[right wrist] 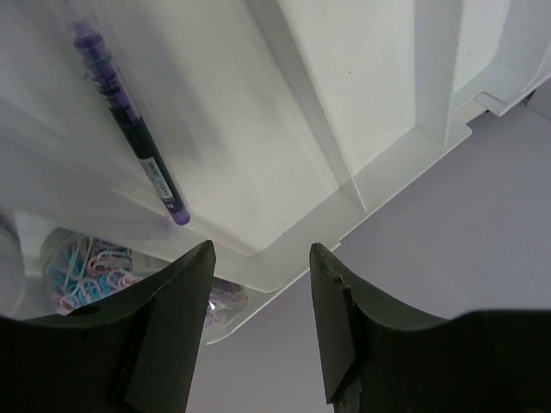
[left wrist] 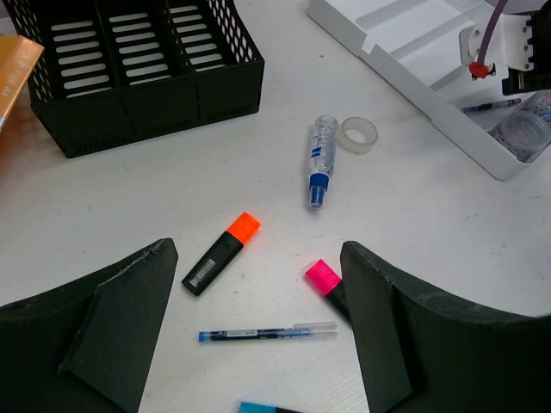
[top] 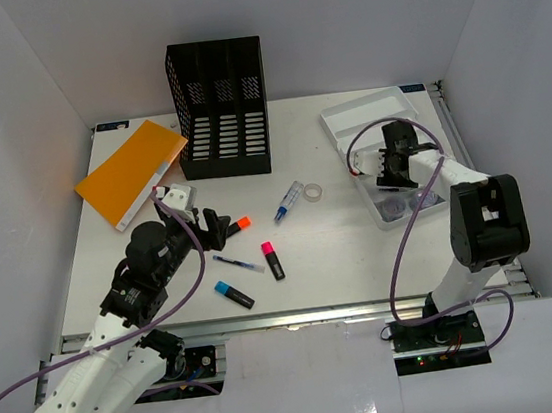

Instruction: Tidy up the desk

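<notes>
Desk [top: 342,249] fills the top view: white top w/ walls on 3 sides and a metal rail along the near edge by the arm bases.

Far edge, left of centre: black slotted file rack [top: 222,107] [left wrist: 129,77], upright. An orange folder [top: 131,172] [left wrist: 15,64] lies flat twd the far-left corner, angled, just beside the rack.

Left gripper [top: 220,228] [left wrist: 256,258] sits over the left-centre of the desk, jaws spread wide, nothing held. In the wrist view an orange highlighter [top: 236,226] [left wrist: 220,255] lies on the desk btw the fingers. A pink highlighter [top: 274,260] [left wrist: 320,277] is partly hidden behind one finger there. A thin pen [top: 238,264] [left wrist: 267,331] lies nearer the near edge, and a blue highlighter [top: 233,294] [left wrist: 258,407] is closest to it.

Mid-desk: a clear bottle w/ blue cap [top: 289,202] [left wrist: 320,161] lies on its side, tape roll [top: 314,192] [left wrist: 359,134] just beside it.

Far-right corner: white tray [top: 370,112] [left wrist: 413,77] [right wrist: 379,103]. Right gripper [top: 384,168] [right wrist: 261,254] hangs over the tray, jaws apart, empty. A purple pen [right wrist: 129,120] lies in one compartment. Coloured paper clips [right wrist: 82,262] show at the tray's end; can't tell if loose or in a tub.
</notes>
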You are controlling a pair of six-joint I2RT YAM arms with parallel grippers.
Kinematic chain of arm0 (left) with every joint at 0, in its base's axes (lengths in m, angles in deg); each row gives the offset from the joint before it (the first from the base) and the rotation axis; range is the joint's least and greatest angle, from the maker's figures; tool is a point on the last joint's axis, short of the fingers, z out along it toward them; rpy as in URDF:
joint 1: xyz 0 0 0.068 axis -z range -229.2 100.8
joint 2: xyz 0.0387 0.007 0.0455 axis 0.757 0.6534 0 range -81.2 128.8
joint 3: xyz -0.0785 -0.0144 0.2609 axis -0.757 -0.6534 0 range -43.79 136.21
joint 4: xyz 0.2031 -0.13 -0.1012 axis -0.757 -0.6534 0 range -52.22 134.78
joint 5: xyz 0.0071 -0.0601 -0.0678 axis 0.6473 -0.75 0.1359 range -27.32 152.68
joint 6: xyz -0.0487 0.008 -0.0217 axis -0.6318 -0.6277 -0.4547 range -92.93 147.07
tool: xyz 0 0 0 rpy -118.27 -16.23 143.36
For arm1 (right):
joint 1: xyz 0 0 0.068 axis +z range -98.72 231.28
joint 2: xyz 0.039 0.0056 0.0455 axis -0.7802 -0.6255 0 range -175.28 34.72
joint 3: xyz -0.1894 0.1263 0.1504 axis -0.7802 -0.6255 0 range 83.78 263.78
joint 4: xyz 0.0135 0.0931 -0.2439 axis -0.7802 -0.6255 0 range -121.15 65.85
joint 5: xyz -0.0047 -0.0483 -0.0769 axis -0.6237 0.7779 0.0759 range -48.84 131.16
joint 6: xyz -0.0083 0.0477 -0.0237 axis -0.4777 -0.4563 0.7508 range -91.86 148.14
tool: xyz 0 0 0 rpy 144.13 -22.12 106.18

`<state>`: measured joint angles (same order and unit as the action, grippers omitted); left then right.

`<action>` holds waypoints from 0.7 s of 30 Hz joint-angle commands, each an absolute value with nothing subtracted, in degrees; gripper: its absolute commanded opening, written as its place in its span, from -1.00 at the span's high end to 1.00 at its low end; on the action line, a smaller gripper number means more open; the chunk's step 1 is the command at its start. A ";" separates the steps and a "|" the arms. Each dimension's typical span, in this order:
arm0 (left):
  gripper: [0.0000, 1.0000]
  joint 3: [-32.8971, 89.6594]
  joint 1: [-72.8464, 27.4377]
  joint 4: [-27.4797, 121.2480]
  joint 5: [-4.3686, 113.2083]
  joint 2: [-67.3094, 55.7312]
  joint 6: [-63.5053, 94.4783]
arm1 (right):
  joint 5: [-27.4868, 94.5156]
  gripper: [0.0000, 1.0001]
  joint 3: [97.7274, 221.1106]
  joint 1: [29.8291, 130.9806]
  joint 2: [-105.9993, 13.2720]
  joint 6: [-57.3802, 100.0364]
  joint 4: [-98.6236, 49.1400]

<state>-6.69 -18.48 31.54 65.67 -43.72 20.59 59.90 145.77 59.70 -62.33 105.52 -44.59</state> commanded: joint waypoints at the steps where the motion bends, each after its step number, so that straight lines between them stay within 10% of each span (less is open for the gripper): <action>1: -0.77 -6.84 -18.62 32.48 63.49 -42.84 18.52 | 50.41 -0.09 151.96 59.98 -53.13 91.71 -50.56; 11: -0.50 -6.17 -18.62 20.01 60.95 -36.86 -9.88 | -2.59 -0.09 148.67 60.07 -42.24 64.73 -60.12; 21: -0.29 2.04 -18.62 0.21 65.11 -19.77 -34.63 | -7.68 -0.11 140.50 58.80 -40.14 63.55 -54.69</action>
<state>-1.04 -18.51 8.86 63.58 -23.23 -22.22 -2.43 140.62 59.95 -41.54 65.35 -56.87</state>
